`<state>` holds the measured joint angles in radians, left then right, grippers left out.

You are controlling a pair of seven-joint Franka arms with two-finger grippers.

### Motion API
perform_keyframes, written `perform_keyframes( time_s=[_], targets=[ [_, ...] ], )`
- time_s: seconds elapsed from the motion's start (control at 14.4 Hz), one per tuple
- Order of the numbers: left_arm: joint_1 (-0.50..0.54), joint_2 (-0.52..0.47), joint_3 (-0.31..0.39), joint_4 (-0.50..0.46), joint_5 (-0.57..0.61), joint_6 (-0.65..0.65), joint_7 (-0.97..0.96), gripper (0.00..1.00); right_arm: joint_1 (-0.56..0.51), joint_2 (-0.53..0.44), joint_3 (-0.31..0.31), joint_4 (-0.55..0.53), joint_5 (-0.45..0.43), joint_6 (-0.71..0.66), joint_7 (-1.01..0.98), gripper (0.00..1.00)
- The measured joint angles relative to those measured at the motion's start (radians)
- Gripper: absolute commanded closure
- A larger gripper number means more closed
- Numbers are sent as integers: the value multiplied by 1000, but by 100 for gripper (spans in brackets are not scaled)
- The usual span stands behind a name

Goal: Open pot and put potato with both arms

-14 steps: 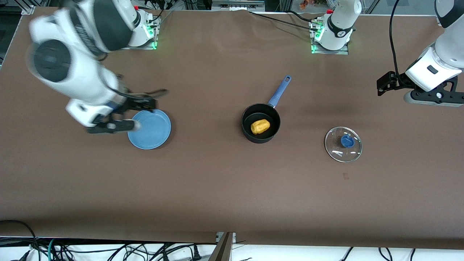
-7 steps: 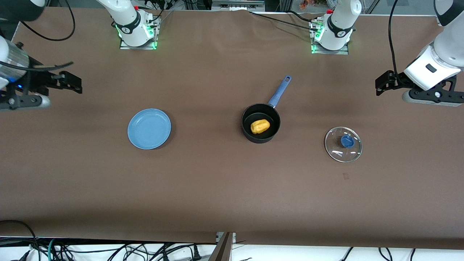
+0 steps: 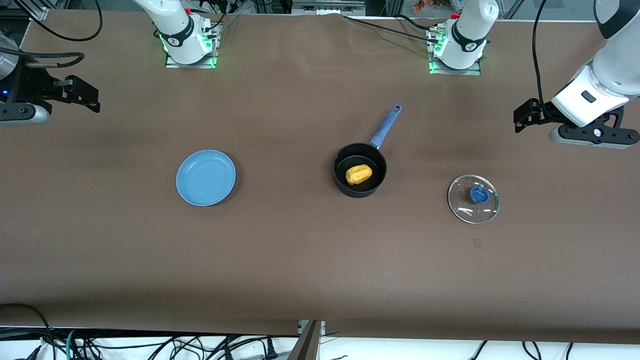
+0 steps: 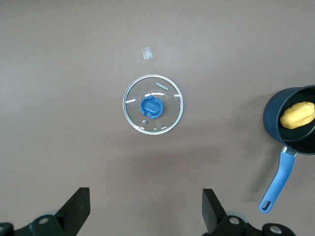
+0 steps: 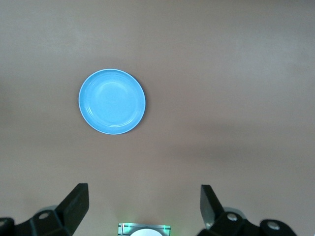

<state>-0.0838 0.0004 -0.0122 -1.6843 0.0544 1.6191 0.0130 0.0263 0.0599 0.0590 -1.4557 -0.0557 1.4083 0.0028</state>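
Observation:
The black pot (image 3: pixel 360 170) with its long blue handle (image 3: pixel 386 127) stands open at mid-table, and the yellow potato (image 3: pixel 358 174) lies inside it. Both also show in the left wrist view: the pot (image 4: pixel 293 120) and the potato (image 4: pixel 297 114). The glass lid (image 3: pixel 473 198) with a blue knob lies flat on the table toward the left arm's end, also in the left wrist view (image 4: pixel 153 104). My left gripper (image 3: pixel 522 117) (image 4: pixel 146 211) is open and empty, high over the table's end. My right gripper (image 3: pixel 85 95) (image 5: pixel 144 206) is open and empty, high over the table's other end.
A flat blue plate (image 3: pixel 205 177) lies empty toward the right arm's end, also in the right wrist view (image 5: pixel 112 101). A small scrap of tape (image 3: pixel 476 243) lies on the brown table nearer to the front camera than the lid. Arm bases stand along the back edge.
My right arm has swung away from the blue plate, up and out to its end of the table. My left gripper has barely shifted. Pot, potato and lid have not moved.

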Motion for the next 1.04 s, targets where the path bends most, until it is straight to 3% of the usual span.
perform_keyframes(
  time_s=[1.04],
  targets=[
    [-2, 3, 9, 4, 0, -10, 0, 0, -14, 18, -37, -13, 1, -5, -3, 0]
  ],
)
